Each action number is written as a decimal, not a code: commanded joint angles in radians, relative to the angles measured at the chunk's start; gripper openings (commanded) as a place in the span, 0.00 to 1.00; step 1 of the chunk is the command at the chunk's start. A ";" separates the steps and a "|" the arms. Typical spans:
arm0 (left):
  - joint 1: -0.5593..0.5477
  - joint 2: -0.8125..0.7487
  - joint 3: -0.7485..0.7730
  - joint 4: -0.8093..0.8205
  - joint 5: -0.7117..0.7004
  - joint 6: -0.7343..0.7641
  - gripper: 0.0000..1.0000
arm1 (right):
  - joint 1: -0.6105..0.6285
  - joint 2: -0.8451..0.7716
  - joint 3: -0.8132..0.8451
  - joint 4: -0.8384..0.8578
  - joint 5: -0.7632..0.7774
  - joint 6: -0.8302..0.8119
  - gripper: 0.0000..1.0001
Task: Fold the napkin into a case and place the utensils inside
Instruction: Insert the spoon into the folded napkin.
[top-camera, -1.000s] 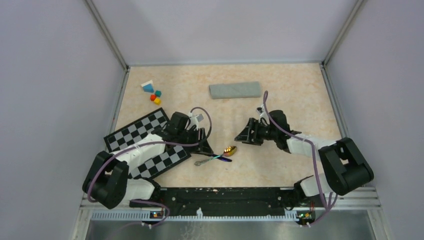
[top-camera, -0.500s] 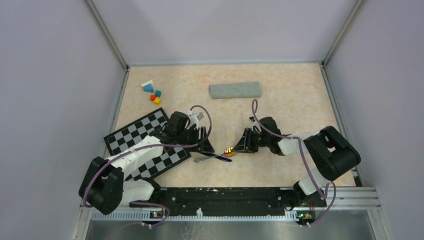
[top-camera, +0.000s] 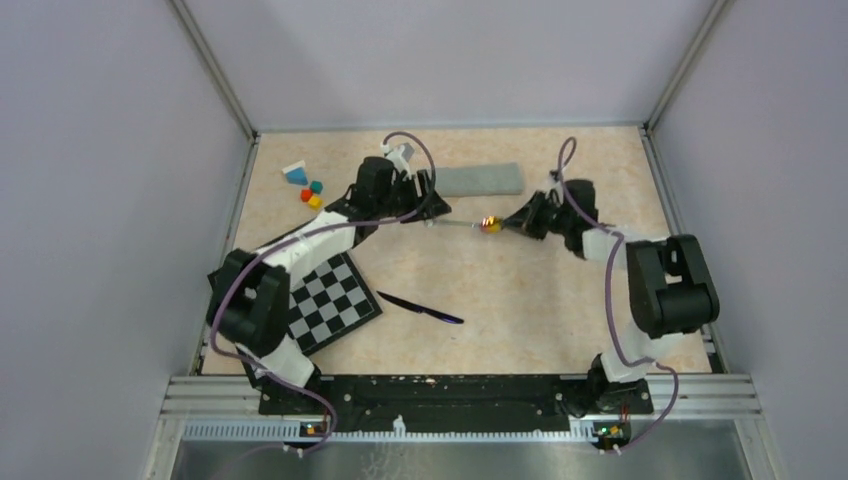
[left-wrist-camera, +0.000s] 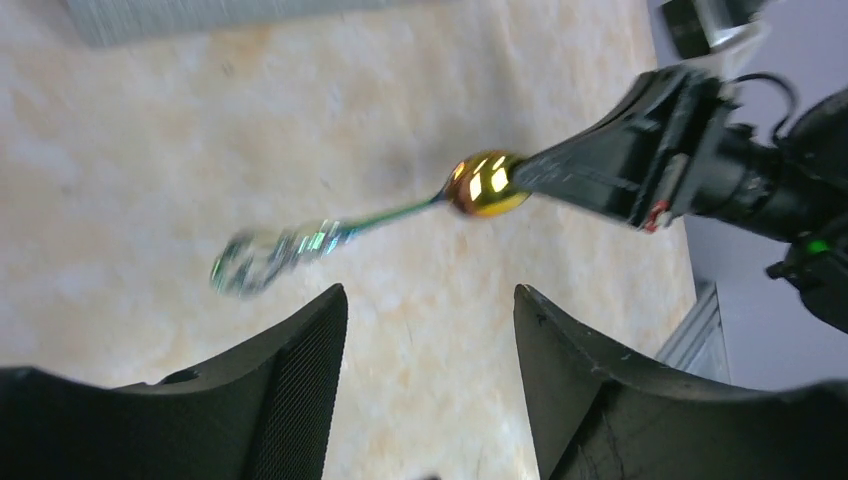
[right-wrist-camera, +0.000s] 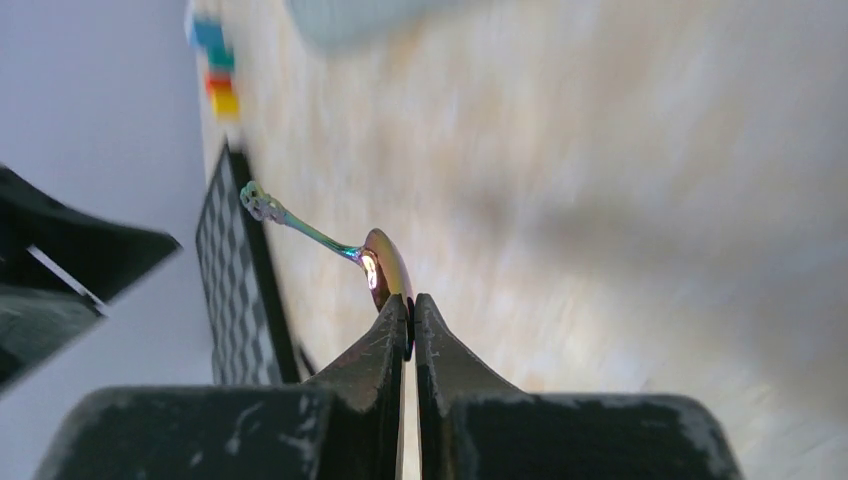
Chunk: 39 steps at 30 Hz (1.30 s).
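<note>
The folded grey-green napkin case (top-camera: 481, 180) lies flat at the far middle of the table. My right gripper (top-camera: 502, 223) is shut on the gold-shining bowl of the spoon (top-camera: 489, 224), just in front of the case. In the right wrist view the jaws (right-wrist-camera: 410, 300) pinch the bowl's edge and the spoon (right-wrist-camera: 383, 268) points away to the left. My left gripper (top-camera: 436, 208) stands open by the handle end. In its wrist view the spoon (left-wrist-camera: 487, 184) hangs beyond the open fingers (left-wrist-camera: 430, 290), untouched. The dark stick-like utensil (top-camera: 420, 307) lies alone at the near middle.
A black-and-white checkered board (top-camera: 332, 299) lies at the near left, partly under the left arm. Small coloured blocks (top-camera: 308, 186) sit at the far left. Metal rails edge the table on both sides.
The right gripper shut on the spoon's bowl and carried it from the near middle up toward the napkin case. The left arm swung away from the board to the far side, its jaws opening wider.
</note>
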 joint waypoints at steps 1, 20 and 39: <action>0.054 0.199 0.168 0.153 -0.029 -0.034 0.67 | -0.129 0.100 0.250 -0.031 0.033 -0.122 0.00; 0.175 0.754 0.703 0.091 0.136 0.019 0.43 | -0.245 0.443 0.812 -0.325 0.095 -0.384 0.00; 0.182 0.704 0.762 -0.092 0.133 0.179 0.54 | -0.241 0.478 0.907 -0.470 0.009 -0.506 0.00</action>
